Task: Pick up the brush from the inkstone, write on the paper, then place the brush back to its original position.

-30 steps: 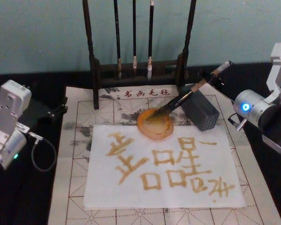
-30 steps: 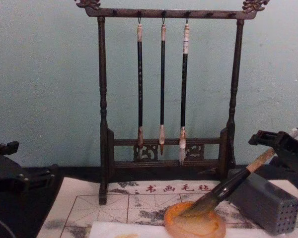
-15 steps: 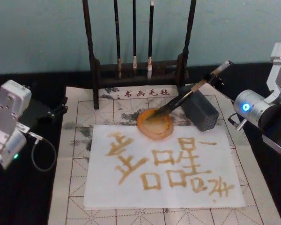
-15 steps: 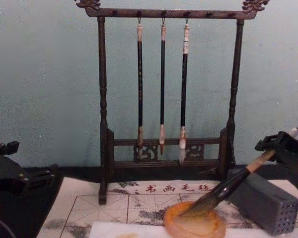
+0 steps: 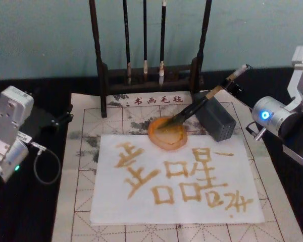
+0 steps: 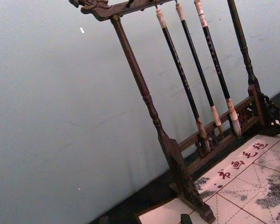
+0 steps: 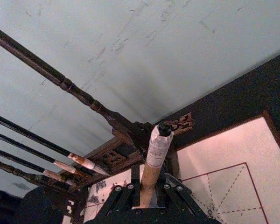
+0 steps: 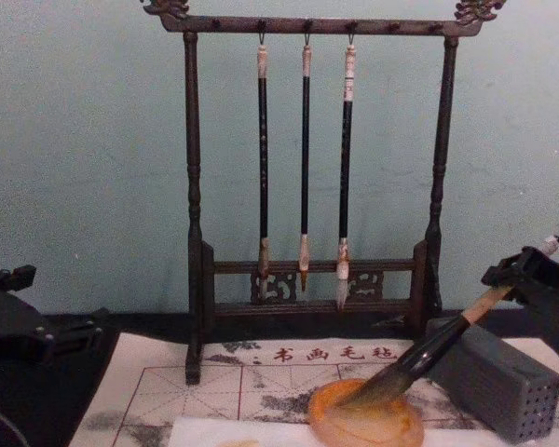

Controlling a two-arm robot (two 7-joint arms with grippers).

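The brush (image 5: pixel 202 103) leans with its dark tuft in the round orange inkstone (image 5: pixel 166 138) and its tan handle across a grey block. My right gripper (image 5: pixel 231 84) sits high on the handle near the white end cap, at the back right of the mat, shut on it. The right wrist view shows the handle (image 7: pixel 154 158) closely flanked by the black fingers (image 7: pixel 134 186). From the chest the brush (image 8: pixel 429 354) slants down into the inkstone (image 8: pixel 363 424). The white paper (image 5: pixel 141 201) in front carries several amber characters. My left gripper (image 5: pixel 60 118) is parked at the mat's left edge.
A dark wooden rack (image 5: pixel 98 75) with three thin hanging brushes (image 8: pixel 306 158) stands behind the inkstone. The grey block (image 5: pixel 217 121) with small holes lies right of the inkstone. A gridded felt mat (image 5: pixel 81 151) underlies everything. A cable loop (image 5: pixel 45 166) hangs by the left arm.
In the chest view my right gripper has closed on the brush handle, and the brush still rests across the grey block. The left arm has not moved.
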